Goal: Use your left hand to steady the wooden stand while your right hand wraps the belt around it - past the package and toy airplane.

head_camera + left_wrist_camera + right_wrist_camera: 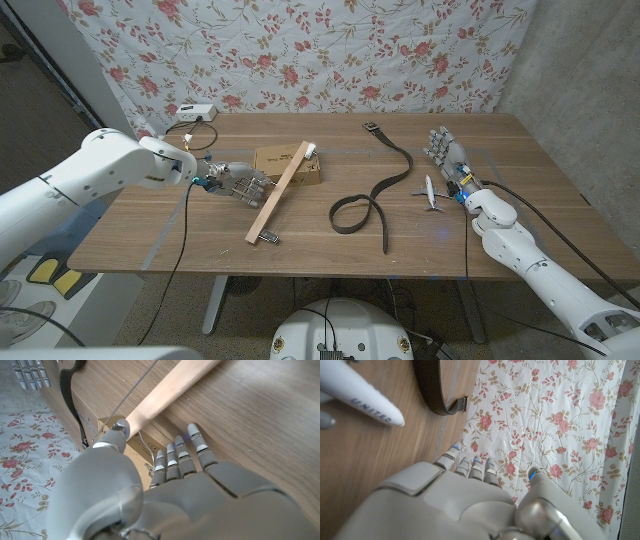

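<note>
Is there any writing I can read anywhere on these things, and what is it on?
"UNITED": on the white body of the toy airplane, seen in the right wrist view.
The cardboard package carries dark markings on its top, too small to read.
Nothing readable shows on the belt or the wooden stand.

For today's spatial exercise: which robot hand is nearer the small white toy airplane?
Right. The right hand stands just beside the white toy airplane; the left hand is far across, by the wooden stand.
</note>
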`<state>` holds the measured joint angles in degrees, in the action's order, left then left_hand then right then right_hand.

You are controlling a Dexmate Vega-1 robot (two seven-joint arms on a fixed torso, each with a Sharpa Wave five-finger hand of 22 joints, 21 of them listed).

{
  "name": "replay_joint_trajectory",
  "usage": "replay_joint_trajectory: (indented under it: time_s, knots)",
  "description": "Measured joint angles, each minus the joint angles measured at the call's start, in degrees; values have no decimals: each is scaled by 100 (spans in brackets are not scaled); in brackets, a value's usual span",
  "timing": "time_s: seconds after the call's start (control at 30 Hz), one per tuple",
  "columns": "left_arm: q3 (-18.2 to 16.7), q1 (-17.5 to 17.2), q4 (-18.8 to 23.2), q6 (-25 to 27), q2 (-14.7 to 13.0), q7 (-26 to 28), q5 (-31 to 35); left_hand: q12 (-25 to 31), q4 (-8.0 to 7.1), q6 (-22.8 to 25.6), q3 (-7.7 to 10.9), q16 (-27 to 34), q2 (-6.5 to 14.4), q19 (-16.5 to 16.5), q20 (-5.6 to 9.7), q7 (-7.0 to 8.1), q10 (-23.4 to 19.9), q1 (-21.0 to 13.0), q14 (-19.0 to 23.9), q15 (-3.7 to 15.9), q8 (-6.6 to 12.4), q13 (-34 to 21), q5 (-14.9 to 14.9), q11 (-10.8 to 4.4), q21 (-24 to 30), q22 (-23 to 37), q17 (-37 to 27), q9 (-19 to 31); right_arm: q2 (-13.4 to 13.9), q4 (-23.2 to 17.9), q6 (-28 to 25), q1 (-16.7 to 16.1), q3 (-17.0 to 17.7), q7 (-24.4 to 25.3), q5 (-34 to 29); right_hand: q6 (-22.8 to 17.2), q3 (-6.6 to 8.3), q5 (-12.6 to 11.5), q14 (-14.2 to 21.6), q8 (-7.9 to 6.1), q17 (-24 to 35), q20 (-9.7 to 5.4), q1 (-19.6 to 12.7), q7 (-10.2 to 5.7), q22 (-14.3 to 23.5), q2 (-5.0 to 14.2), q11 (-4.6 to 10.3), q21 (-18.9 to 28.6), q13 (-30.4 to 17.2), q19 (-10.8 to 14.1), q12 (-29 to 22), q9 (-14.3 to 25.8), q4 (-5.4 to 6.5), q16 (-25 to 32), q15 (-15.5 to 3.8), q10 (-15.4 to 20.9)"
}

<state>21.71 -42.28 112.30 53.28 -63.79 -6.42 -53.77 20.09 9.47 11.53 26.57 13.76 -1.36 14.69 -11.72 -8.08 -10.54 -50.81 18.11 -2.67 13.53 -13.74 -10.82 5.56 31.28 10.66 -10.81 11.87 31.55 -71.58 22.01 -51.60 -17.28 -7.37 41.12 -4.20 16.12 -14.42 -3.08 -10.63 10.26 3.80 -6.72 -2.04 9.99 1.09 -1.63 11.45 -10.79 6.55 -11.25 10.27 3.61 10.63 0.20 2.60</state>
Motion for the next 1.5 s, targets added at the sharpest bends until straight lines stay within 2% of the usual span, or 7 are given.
replay_joint_trajectory:
  time_s: [0.2, 0.53, 0.83, 0.97, 1.23, 1.37, 1.5]
  knots:
    - [77, 58, 33, -5, -18, -102, -16, -44, -38, -123, -163, -24, -149, 160, -36, 39, 67, -2, -33, -76, -77, 0, -47, 120, 0, -7, 0, 0, 12, 15, 21, -22, 30, 0, 27, 0, 0, 0, 1, 0, 0, 0, 0, 0, 0, 0, 0, 0, 0, 0, 0, 0, 0, 0, -1, 0]
    - [-54, -137, 373, 70, -253, 6, -294, -128, -126, -277, -410, -24, -207, 373, -65, 49, -132, -64, 181, -378, -146, 55, -113, 570, -70, -28, 42, -17, 16, 99, 71, -29, 72, -31, 55, 0, 0, 0, 53, 0, 0, 0, 25, 0, 0, 25, -33, 0, 0, 0, -22, 0, 0, 40, 9, 33]
    - [-212, -475, 492, -53, -409, 65, -555, -152, -142, -211, -520, -13, -84, 506, -55, 50, -568, -187, 389, -472, -146, 191, -113, 353, -101, -28, 69, -43, 8, 94, 126, -28, 103, 14, 52, -54, 25, 0, 69, 0, 0, 31, 24, -12, 0, 26, -30, 2, 0, 31, -22, 0, -24, 40, 16, 32]
    - [-279, -705, 419, -159, -424, 40, -607, -261, -174, -235, -553, -67, 136, 506, -55, 27, -571, -269, 297, -369, -167, 230, -83, 125, -184, -27, 53, -43, 13, 49, 153, -63, 122, 95, 31, -85, 25, 0, 114, 0, 0, 62, 22, -21, 0, 71, -20, 29, 0, 62, -22, 0, -24, 62, 9, 82]
    - [-307, -974, 170, -743, -335, -65, -797, -444, -346, -409, -678, -117, 334, 518, -43, 61, -400, -121, 203, -350, -211, 229, -17, 337, -270, -21, -2, -43, 106, -265, 191, -337, 241, 330, -13, -126, 24, -23, 161, -42, 0, 49, 24, -23, 0, 70, -31, 29, 0, 74, -22, 0, -24, 62, -5, 112]
    - [-247, -1095, -123, -997, -178, -138, -839, -489, -346, -440, -725, -151, 314, 514, -46, 92, -341, -51, 172, -319, -231, 229, 25, 300, -296, -21, -2, -42, 157, -396, 198, -462, 291, 512, -68, -126, 24, -23, 175, -41, 0, 33, 24, -23, 0, 69, -10, 30, 0, 90, -22, 0, -24, 62, 9, 133]
    - [-189, -1164, -421, -1175, 9, -293, -874, -489, -305, -440, -731, -152, 360, 492, -67, 92, -372, -102, 173, -318, -231, 228, 25, 89, -341, -21, 0, -42, 213, -536, 198, -577, 341, 632, -112, -125, 24, -23, 175, -41, 0, 48, 24, -23, 0, 69, -33, 29, 1, 106, -22, 0, -24, 62, 9, 155]
